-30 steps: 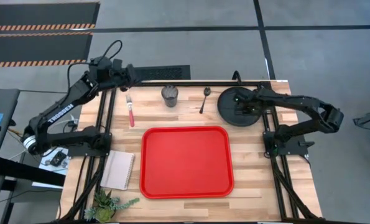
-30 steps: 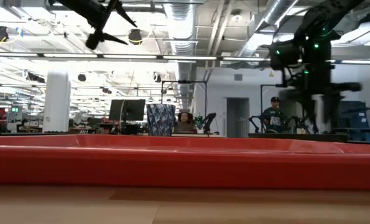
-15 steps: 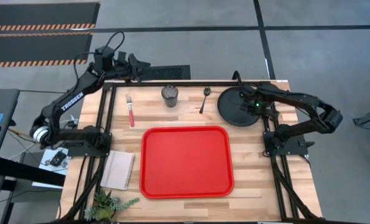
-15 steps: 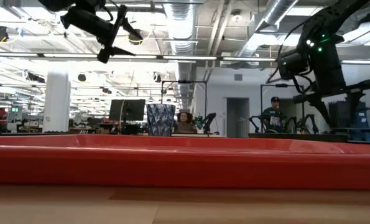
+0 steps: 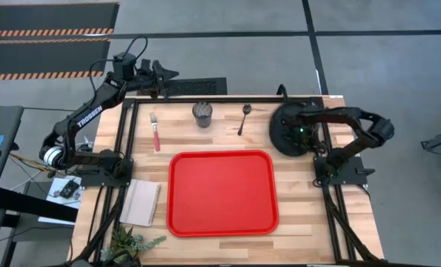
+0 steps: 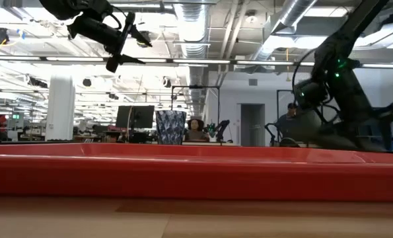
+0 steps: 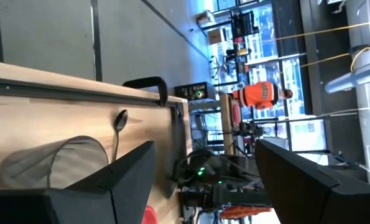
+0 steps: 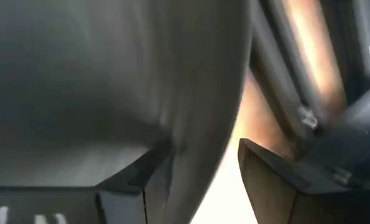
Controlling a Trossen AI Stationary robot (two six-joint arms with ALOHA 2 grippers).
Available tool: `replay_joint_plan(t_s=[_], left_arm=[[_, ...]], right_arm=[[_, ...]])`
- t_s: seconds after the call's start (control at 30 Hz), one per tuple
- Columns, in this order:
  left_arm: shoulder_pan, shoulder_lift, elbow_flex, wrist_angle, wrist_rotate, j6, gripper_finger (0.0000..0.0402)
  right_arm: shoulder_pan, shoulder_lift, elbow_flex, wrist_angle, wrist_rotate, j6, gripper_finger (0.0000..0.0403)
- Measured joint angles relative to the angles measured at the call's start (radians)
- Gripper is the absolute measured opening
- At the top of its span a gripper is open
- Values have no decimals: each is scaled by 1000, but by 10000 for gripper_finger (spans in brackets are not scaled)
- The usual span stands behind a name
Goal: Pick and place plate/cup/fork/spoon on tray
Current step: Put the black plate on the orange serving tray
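Behind the wooden table [image 5: 227, 241] runs grey floor. Right gripper [image 5: 300, 132] sits low on the plate [image 5: 285, 127], fingers straddling its rim at the far right — grip looks unfinished. Next: close, lift, carry to the bare tray [image 5: 221, 193]. Left gripper [image 5: 168, 73] hovers wide past the far-left corner.

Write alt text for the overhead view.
Right pincer sits over the black plate at the table's far right. An empty red tray fills the centre, with fork, cup and spoon behind it; left pincer hangs beyond the table's edge.
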Motion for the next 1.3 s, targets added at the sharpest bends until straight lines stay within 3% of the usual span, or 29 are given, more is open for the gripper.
replay_joint_plan(t_s=[0.2, 0.5, 0.67, 1.1, 1.3], left_arm=[[0, 0, 0, 0, -6, 1, 261], [0, 1, 0, 0, -23, 12, 261], [0, 1, 0, 0, -19, 12, 261], [0, 1, 0, 1, -56, 88, 261], [0, 1, 0, 0, -82, 99, 261]], right_arm=[[30, -3, -19, 37, 8, 22, 177], [16, -60, -14, 70, 42, 18, 62], [16, -84, -4, 177, 43, 18, 8], [13, -88, 20, 272, 38, -6, 3], [29, -89, 21, 272, -12, -51, 5]])
